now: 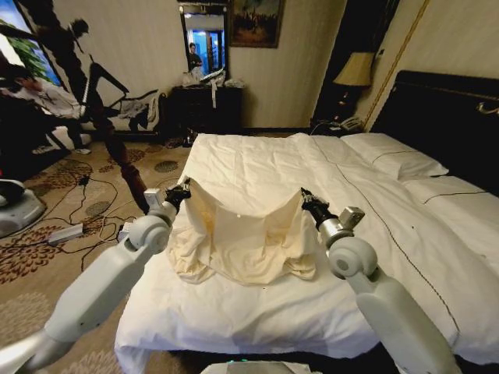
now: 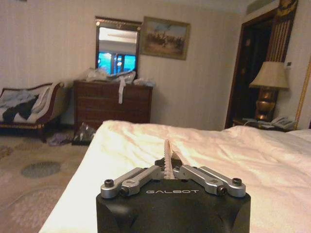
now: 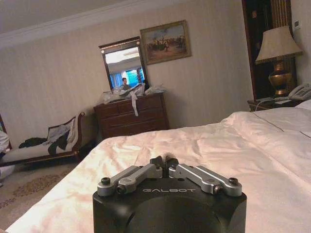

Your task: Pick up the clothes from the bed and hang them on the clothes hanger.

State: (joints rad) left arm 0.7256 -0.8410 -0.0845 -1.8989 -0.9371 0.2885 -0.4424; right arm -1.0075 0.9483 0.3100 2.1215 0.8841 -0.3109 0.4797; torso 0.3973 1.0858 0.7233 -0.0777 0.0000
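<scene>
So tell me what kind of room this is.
Probably a hotel bedroom: a big bed with white bedding, a lamp beside a phone on the nightstand, and a dresser under a framed mirror.

Shirt (image 1: 242, 238): soft matt cream cloth, creased. Duvet (image 1: 405, 257): white cloth, matt, lightly wrinkled. Left gripper (image 2: 168, 167): matt black housing, brushed metal links. Dresser (image 2: 112, 103): dark polished wood.

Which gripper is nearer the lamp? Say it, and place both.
Right. The right gripper holds the shirt on the side toward the lamp; the left gripper holds the shirt's far corner.
</scene>
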